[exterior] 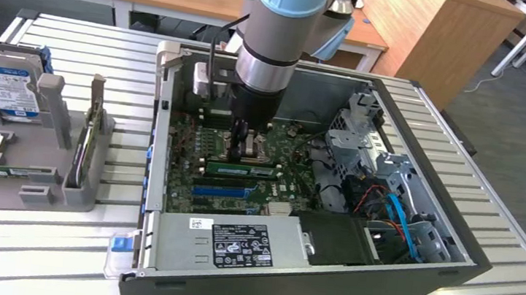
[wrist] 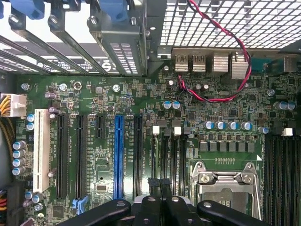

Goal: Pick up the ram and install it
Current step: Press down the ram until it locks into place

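The arm reaches down into the open PC case (exterior: 406, 280), which sits mid-frame on the slatted tabletop (exterior: 57, 243) in the exterior view. The tool (exterior: 240, 144) hangs low over the motherboard (exterior: 288, 187), fingers pressed together. In the wrist view the fingertips (wrist: 159, 184) meet just above the black slots (wrist: 175, 160) beside the CPU socket (wrist: 226, 179).

The ram (exterior: 238, 168) lies right at the tool's tip in the exterior view, a green stick running across the board, level with the slots. From where I stand I can't tell whether it is fully seated, or whether the fingers are pinching its edge or only pressing on it.

What could go wrong: if the stick sits slightly skewed in its slot, a push from above would bend it or strain the board instead of clicking it home. The fingers bear on a narrow edge, so they could slip off sideways and strike the neighbouring slots or the socket's metal frame. The red-and-black wire (wrist: 221, 56) loops over the board further off and looks clear of the tool. The hard drive (exterior: 10, 88) waits in the grey rack (exterior: 46, 169) at the left of the exterior view, well away.
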Robot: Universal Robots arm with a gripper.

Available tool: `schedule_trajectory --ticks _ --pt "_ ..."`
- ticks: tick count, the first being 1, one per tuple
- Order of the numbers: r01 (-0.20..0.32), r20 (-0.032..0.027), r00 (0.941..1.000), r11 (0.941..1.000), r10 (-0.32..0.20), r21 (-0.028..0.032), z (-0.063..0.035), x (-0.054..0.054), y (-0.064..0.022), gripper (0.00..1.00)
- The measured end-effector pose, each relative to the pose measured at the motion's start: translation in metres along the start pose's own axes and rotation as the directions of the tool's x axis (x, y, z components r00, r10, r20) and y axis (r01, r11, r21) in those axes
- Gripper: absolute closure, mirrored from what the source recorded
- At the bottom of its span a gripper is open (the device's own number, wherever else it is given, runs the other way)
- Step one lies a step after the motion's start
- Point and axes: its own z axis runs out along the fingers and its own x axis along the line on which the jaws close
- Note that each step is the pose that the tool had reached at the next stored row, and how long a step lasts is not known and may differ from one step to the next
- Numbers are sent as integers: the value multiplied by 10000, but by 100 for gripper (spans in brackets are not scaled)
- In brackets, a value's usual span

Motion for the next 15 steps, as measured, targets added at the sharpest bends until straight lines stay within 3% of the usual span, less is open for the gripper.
schedule_trajectory --ticks 15 --pt "0 1 10000 10000 0 6 58 0 -1 89"
